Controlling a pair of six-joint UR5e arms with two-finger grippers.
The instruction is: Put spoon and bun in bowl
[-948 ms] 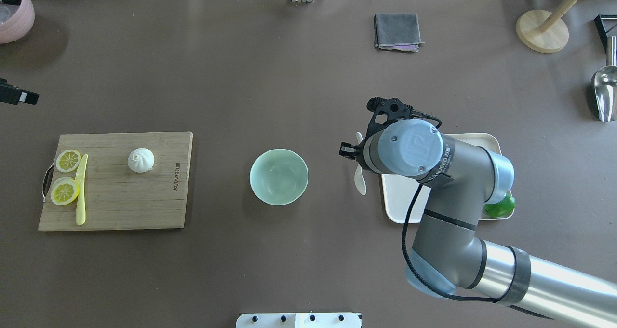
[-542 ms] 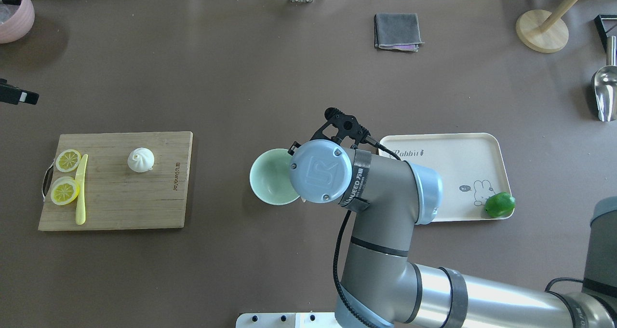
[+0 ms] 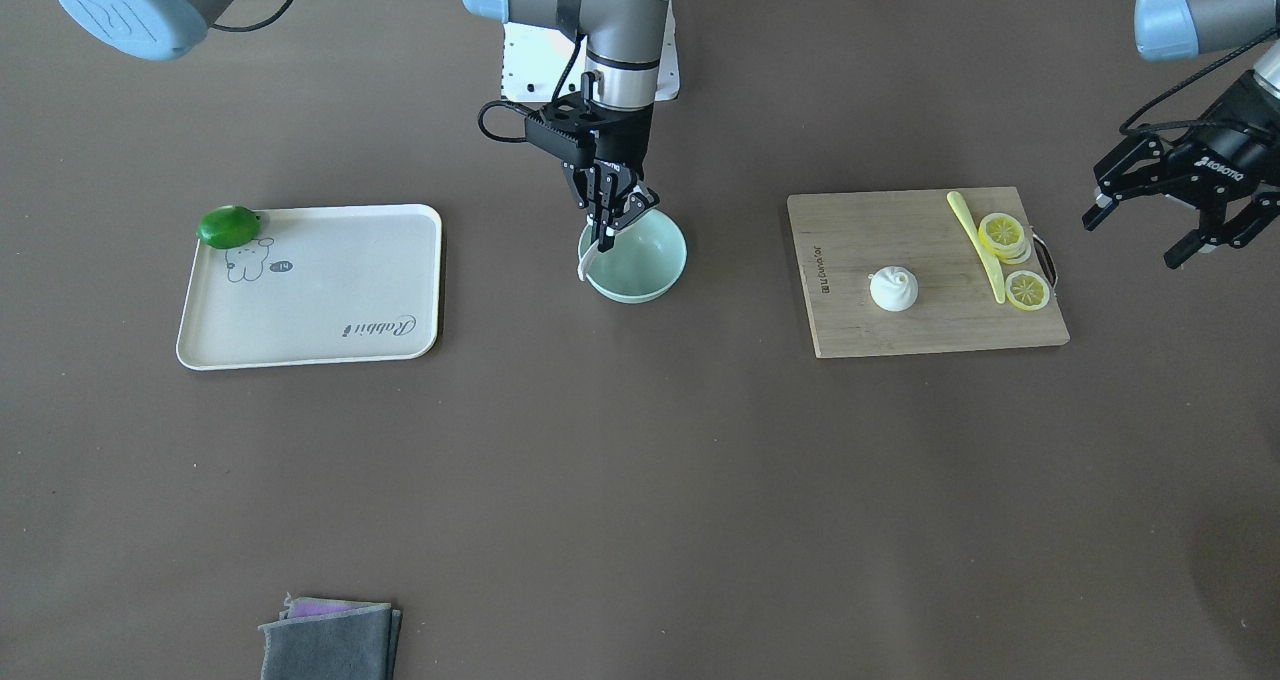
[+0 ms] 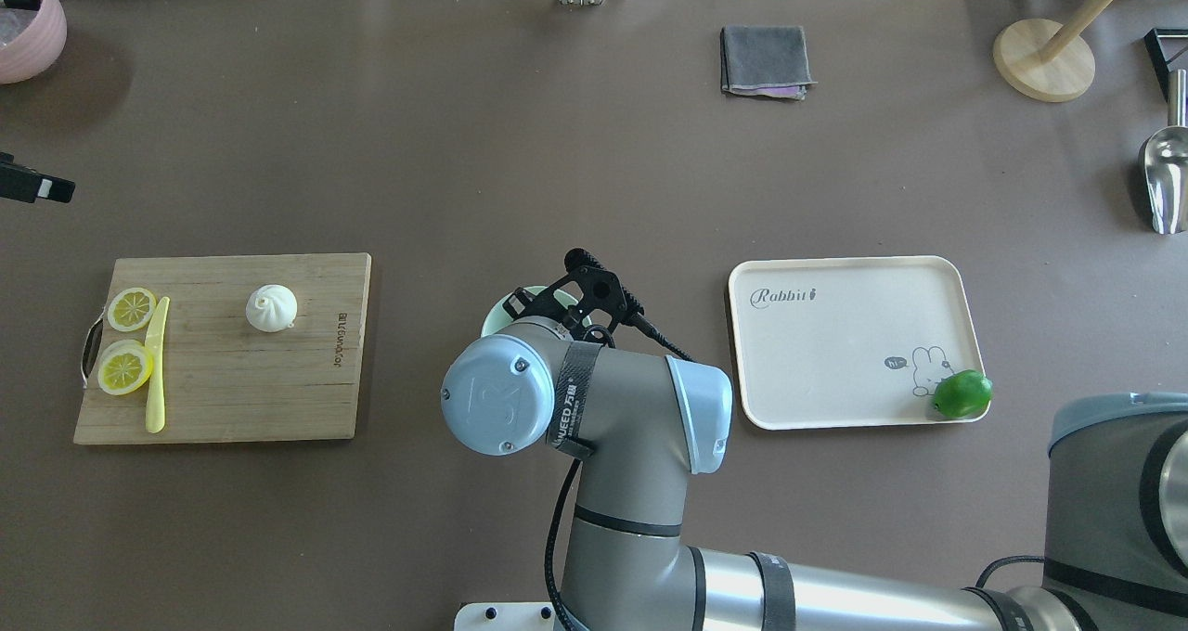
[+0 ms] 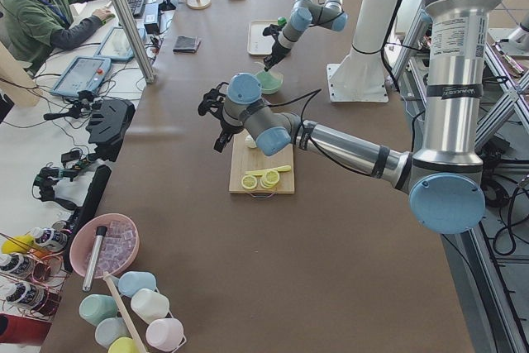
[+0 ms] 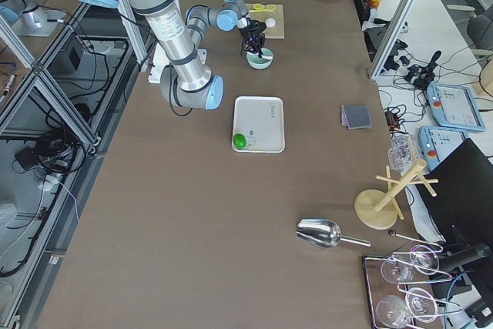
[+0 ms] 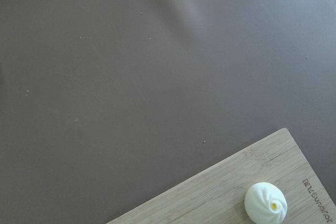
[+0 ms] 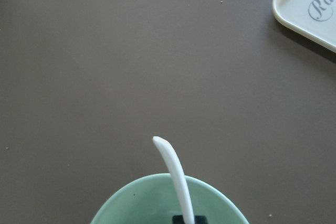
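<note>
My right jaws clamp the small glossy white soup spoon (image 3: 588,258), mid-length I think, with the round mint-green bowl (image 3: 650,288) just beneath for a short drop. The pleated white steamed bun (image 3: 894,289) sits well apart from my left jaws, which are spread wide and empty.

Worktop (image 4: 520,148), sides as the robot's.
Left: cutting board (image 4: 232,390), carrying bun (image 4: 271,308) toward its far edge, lemon slices (image 4: 125,368) and knife (image 4: 156,399) at its left end.
Centre: bowl (image 3: 645,288); spoon (image 3: 588,260) at its right rim.
Right: tray (image 4: 835,353), lime (image 4: 962,395) on its near right corner.
Far: folded cloth (image 4: 765,59).
</note>
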